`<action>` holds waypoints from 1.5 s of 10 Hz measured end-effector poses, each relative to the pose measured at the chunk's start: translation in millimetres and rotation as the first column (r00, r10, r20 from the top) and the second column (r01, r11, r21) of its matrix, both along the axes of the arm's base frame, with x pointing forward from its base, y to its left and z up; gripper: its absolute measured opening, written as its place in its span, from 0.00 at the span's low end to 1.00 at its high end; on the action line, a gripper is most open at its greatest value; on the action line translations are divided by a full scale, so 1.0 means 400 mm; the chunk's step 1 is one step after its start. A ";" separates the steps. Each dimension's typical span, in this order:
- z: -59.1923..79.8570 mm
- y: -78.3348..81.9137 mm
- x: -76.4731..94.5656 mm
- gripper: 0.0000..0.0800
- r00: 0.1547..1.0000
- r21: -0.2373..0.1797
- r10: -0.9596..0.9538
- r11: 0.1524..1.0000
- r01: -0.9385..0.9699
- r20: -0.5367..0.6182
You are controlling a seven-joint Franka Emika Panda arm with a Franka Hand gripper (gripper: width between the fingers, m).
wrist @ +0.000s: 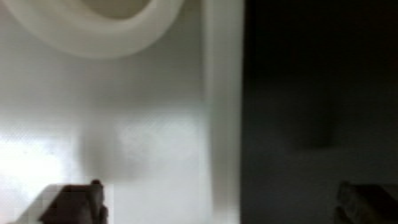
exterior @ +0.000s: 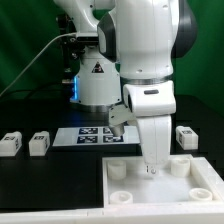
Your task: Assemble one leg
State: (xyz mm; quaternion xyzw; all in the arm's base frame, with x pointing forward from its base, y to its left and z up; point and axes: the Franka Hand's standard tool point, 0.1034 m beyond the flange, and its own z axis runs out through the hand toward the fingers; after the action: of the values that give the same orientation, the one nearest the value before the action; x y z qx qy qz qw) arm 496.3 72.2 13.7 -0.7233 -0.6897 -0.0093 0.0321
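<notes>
Three small white legs with black-and-white tags lie on the black table: two at the exterior view's left (exterior: 10, 143) (exterior: 39, 143) and one at its right (exterior: 186, 136). My gripper (exterior: 152, 168) points down just above the far edge of the large white tabletop (exterior: 150, 197). In the wrist view the gripper (wrist: 217, 205) is open and empty, its dark fingertips (wrist: 71, 205) wide apart. The tabletop's edge (wrist: 125, 110) runs between them, and one round corner socket (wrist: 121, 12) shows. No leg is near the gripper.
The marker board (exterior: 95, 135) lies behind the tabletop, in front of the robot's base (exterior: 97, 85). Round corner sockets (exterior: 118, 171) (exterior: 203, 191) rise from the tabletop. Black table (wrist: 311, 100) borders the tabletop's edge.
</notes>
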 end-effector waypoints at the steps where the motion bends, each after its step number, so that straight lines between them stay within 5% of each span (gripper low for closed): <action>1: 0.000 0.000 0.000 0.81 1.000 0.000 0.000 1.000 0.000 0.000; 3: 0.022 0.012 0.003 0.81 0.996 -0.004 -0.087 0.996 0.087 0.008; 5: 0.058 0.074 -0.025 0.81 0.969 -0.008 -0.248 0.969 0.248 0.011; 10: 0.098 0.236 -0.053 0.81 0.539 -0.054 -0.841 0.542 0.839 -0.051; 12: 0.098 0.243 -0.054 0.81 0.350 -0.068 -0.935 0.354 0.933 -0.064; 15: 0.094 0.249 -0.071 0.81 0.287 -0.122 -0.956 0.293 0.948 -0.065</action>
State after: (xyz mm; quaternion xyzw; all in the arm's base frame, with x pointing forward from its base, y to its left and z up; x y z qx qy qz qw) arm 468.1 171.9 51.3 -0.9909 -0.1217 0.0393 0.0421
